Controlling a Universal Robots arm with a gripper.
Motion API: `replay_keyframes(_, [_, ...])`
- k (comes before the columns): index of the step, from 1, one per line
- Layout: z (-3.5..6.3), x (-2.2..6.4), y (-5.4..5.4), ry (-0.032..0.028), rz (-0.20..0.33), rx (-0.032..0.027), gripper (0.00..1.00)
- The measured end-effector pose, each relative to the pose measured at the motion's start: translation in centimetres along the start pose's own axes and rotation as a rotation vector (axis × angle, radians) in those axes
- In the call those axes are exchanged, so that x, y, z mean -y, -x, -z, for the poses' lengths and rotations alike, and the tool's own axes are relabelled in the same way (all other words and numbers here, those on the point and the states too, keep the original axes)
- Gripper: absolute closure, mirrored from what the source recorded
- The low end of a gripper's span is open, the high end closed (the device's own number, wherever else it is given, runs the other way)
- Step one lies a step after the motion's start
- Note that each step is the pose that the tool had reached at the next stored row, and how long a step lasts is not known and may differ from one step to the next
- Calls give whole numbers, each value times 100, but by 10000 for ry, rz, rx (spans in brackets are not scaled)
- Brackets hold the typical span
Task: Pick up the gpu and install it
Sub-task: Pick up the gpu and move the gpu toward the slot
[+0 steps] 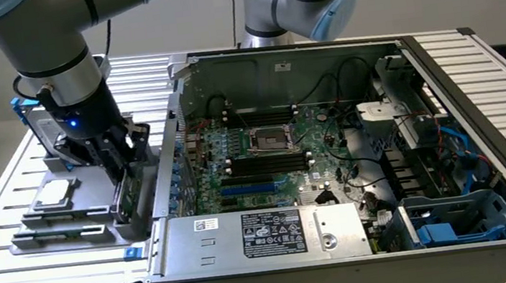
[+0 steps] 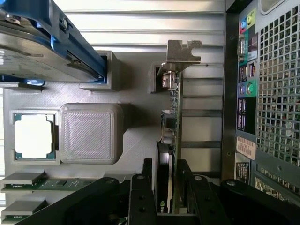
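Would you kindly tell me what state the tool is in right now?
The tool: down around the gpu, which stands on edge in its holder; whether it is clamped shut cannot be told.

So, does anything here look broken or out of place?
Nothing stands out. The gpu stands on edge in the grey parts tray, with the end effector around it. The processor lies flat in its recess. The computer case lies open, with nothing spilled.

I see my arm (image 1: 55, 61) as silver tubes with pale-blue joint caps; a blue light (image 1: 70, 122) glows above the black gripper (image 1: 121, 173), with a black cable (image 1: 109, 30) alongside.
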State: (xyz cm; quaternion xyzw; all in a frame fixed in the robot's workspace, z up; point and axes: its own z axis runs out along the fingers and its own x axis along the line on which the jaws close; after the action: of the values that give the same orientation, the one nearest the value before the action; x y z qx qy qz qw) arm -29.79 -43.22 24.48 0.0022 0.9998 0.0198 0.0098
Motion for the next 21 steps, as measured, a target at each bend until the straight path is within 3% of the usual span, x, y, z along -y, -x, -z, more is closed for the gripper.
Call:
replay_keyframes(7, [0,0,0,0,0,1,67])
replay_keyframes(8, [0,0,0,0,0,1,74])
replay_keyframes(21, [8,0,0,1,0,2,74])
